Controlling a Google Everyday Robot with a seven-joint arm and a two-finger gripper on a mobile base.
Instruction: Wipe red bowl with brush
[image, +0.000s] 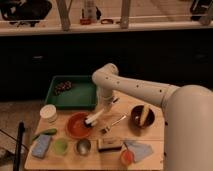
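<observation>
The red bowl (77, 125) is a wide shallow orange-red dish on the wooden table, left of centre. The brush (94, 118) has a white stick handle that slants down to the left. Its dark bristle head rests at the bowl's right rim. My gripper (105, 108) hangs from the white arm just above and right of the bowl, shut on the upper end of the brush handle.
A green tray (80, 98) with dark items lies behind the bowl. A white cup (48, 113), green vegetable (46, 133), blue sponge (41, 146), green cup (61, 146) and metal cup (83, 146) stand left and in front. A metal utensil (114, 123), dark brown bowl (142, 116), small orange-red cup (127, 157) and blue cloth (141, 149) are at right.
</observation>
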